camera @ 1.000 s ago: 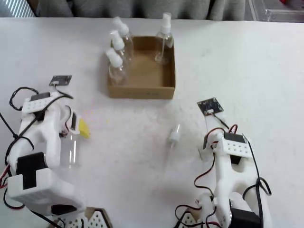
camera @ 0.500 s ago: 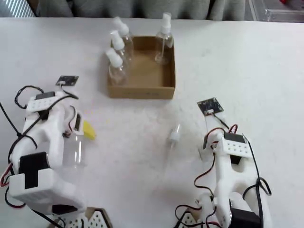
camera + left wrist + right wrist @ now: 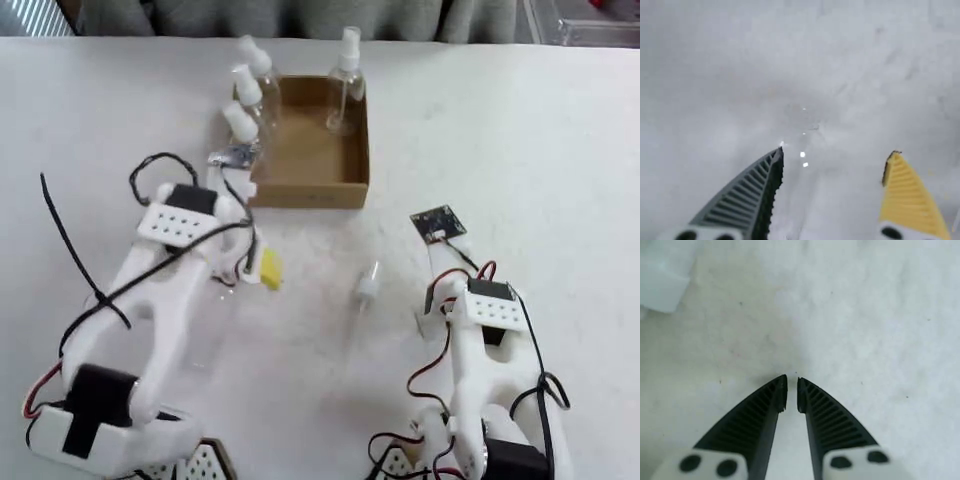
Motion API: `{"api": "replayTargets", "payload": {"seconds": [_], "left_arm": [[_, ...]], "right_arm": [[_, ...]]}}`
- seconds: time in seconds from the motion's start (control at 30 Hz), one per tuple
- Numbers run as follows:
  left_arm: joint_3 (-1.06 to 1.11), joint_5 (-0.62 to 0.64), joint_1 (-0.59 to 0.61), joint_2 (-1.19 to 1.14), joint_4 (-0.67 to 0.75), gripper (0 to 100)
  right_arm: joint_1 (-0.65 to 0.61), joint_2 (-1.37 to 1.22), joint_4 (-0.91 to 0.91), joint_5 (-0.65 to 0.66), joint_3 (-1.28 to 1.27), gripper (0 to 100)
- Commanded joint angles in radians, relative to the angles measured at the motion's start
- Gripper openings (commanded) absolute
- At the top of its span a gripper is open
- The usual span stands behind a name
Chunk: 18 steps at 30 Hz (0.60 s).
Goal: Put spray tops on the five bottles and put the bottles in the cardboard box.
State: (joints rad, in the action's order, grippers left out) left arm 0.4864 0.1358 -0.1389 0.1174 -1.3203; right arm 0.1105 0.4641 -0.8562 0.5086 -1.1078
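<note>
While my right side sat parked, left side: my left end effector (image 3: 836, 152) swung from the near-left of the surface (image 3: 520, 130) in toward the middle and ended just in front of the cardboard box (image 3: 300, 192), by its front-left corner.
Left grip: fingers moderately apart, clamped on the uncapped bottle (image 3: 802, 160) as far as I could tell. Clear plastic, hard to read.
Bottle: rode along with me off the left side, and sat closer to the last top than a second ago.
Top: the spray top (image 3: 368, 286) lay flat on the surface with its tube trailing toward the near edge. Unmoved, nothing touching it.
Right side: my right end effector (image 3: 791, 382) was nearly closed, a sliver between the tips, nothing in it, over bare surface. Same spot as before, just right of the spray top.
Box load: four capped bottles (image 3: 245, 95) stood upright, one in the back-right corner and three along the left wall. Couldn't tell if those three were inside or just outside.
Meaning: the fifth bottle was brought within reach of its top. My guess is capping came next, then boxing, neither done yet.
</note>
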Motion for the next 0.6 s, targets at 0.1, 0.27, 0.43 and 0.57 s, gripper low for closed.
{"api": "replayTargets", "payload": {"seconds": [0.1,0.27,0.43,0.57], "left_arm": [[-0.086,-0.061,-0.008,0.101,-0.055,31],[-0.112,-0.203,0.130,0.209,-0.138,31],[-0.087,-0.301,0.337,0.363,-0.137,31],[-0.005,-0.453,0.429,0.349,-0.140,31]], "right_arm": [[-0.001,0.013,0.012,0.003,0.002,1.9],[-0.004,0.013,0.012,0.003,0.002,1.9],[-0.005,0.013,0.012,0.003,0.002,1.9],[-0.005,0.013,0.012,0.002,0.002,1.9]]}}
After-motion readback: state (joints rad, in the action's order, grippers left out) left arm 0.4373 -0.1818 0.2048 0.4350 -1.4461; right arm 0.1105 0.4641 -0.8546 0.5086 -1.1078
